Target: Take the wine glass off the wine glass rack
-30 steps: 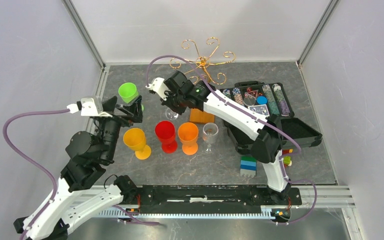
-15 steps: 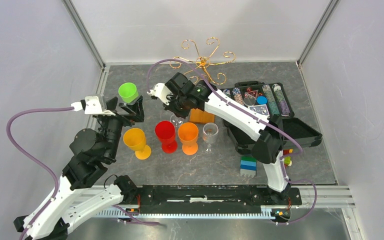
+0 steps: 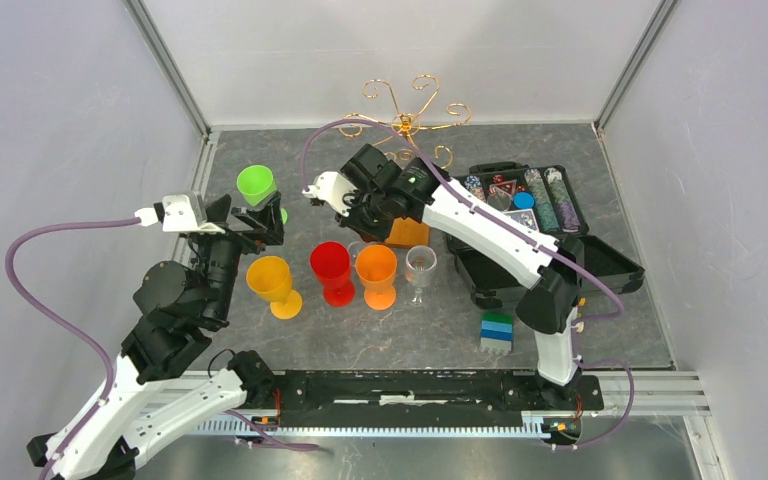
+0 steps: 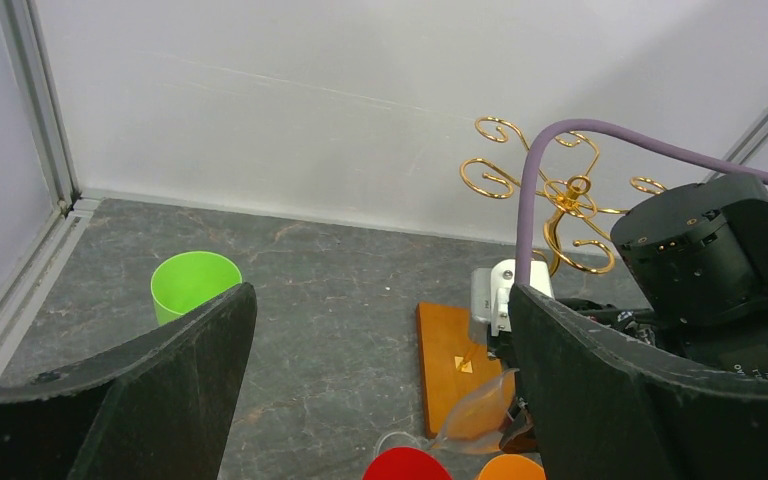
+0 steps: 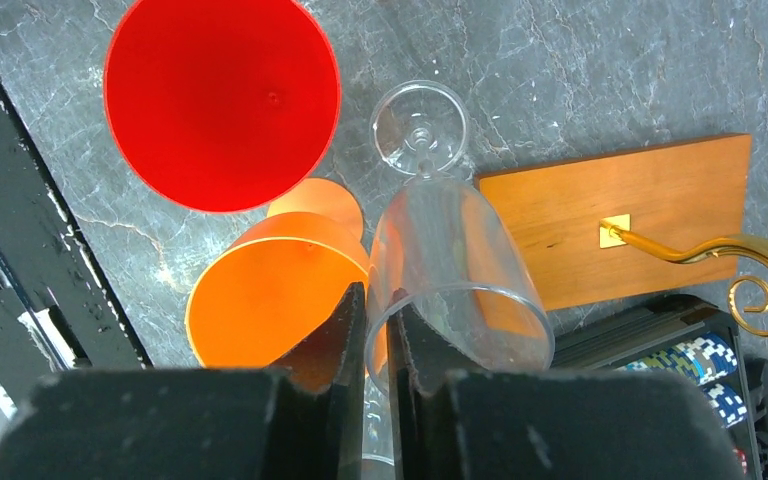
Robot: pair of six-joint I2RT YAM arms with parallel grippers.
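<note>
My right gripper (image 5: 378, 310) is shut on the rim of a clear wine glass (image 5: 460, 260), one finger inside the bowl and one outside. The glass tilts, its round foot (image 5: 420, 125) low over the table beside a red glass (image 5: 222, 100) and an orange glass (image 5: 270, 290). In the top view my right gripper (image 3: 355, 215) is in front of the gold wine glass rack (image 3: 405, 120), whose wooden base (image 3: 403, 233) lies just to the right. The rack's arms are bare. My left gripper (image 3: 255, 215) is open and empty, left of them; its view shows the glass (image 4: 480, 410) and the rack (image 4: 550, 190).
A green cup (image 3: 255, 183) stands at the back left. A yellow-orange glass (image 3: 270, 280), the red glass (image 3: 332, 268), the orange glass (image 3: 376, 272) and another clear glass (image 3: 420, 265) stand in a row. An open black case of poker chips (image 3: 530, 205) and coloured blocks (image 3: 497, 332) are on the right.
My right gripper has moved right and nearer with the clear glass, away from the rack's arms and towards the red and orange glasses. The left arm has barely shifted.
</note>
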